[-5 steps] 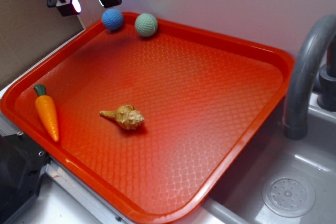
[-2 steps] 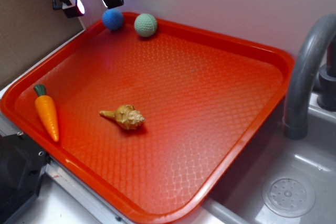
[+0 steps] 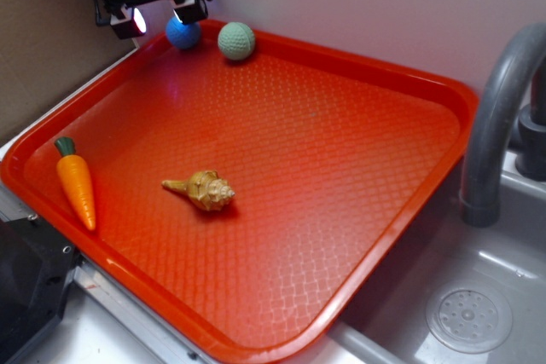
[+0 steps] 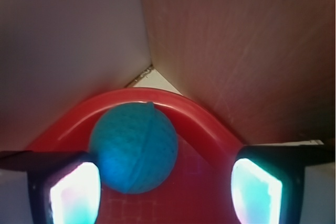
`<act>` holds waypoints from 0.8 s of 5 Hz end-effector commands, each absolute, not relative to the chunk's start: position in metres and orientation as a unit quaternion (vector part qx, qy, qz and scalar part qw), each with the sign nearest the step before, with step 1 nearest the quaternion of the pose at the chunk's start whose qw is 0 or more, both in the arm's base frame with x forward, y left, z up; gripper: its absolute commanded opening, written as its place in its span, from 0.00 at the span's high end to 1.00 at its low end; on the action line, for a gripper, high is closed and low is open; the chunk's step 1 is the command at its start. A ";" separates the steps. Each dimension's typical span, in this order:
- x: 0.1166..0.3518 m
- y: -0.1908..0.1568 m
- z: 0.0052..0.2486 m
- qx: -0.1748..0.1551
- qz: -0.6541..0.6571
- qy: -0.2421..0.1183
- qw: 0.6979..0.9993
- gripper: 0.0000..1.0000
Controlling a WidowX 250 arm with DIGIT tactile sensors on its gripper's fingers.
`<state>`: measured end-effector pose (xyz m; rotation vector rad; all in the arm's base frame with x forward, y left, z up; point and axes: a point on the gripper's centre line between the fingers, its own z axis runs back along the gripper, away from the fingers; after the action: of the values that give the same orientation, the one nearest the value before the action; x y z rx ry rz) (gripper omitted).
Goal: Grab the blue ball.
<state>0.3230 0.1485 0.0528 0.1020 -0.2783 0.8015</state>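
- Since a second ago my gripper point(image 3: 164, 18) has shifted rightward and a little downward in the upper left of the exterior frame, so one lit pad now overlaps the blue ball point(image 3: 182, 32); nothing else on the tray has moved.
- My jaws stand wide open and hold nothing.
- That ball rests in the far corner of the red tray point(image 3: 401, 210), close against the rim, with the green ball point(image 3: 236, 41) just beside it to the right.
- I judge this the approach step: lining up before closing.
- In the wrist view the blue ball point(image 4: 134, 148) sits off-centre, touching or nearly touching the left pad point(image 4: 73, 190), well apart from the right one.
- Next I need to centre on it, sink lower, then close without nudging it along the rim.
- Most of my arm is cut off at the top edge, and I cannot tell how high my fingertips hang above the tray.
- An orange carrot point(image 3: 76, 183) and a tan shell point(image 3: 203, 191) lie well apart, lower left.
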 end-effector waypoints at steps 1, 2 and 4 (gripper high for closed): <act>0.333 0.168 0.082 0.054 0.383 -0.172 0.906 0.00; 0.334 0.166 0.081 0.054 0.380 -0.172 0.907 0.00; 0.335 0.154 0.079 0.044 0.365 -0.180 0.913 0.00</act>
<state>0.3307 0.1398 0.0455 0.0972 -0.2925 0.7722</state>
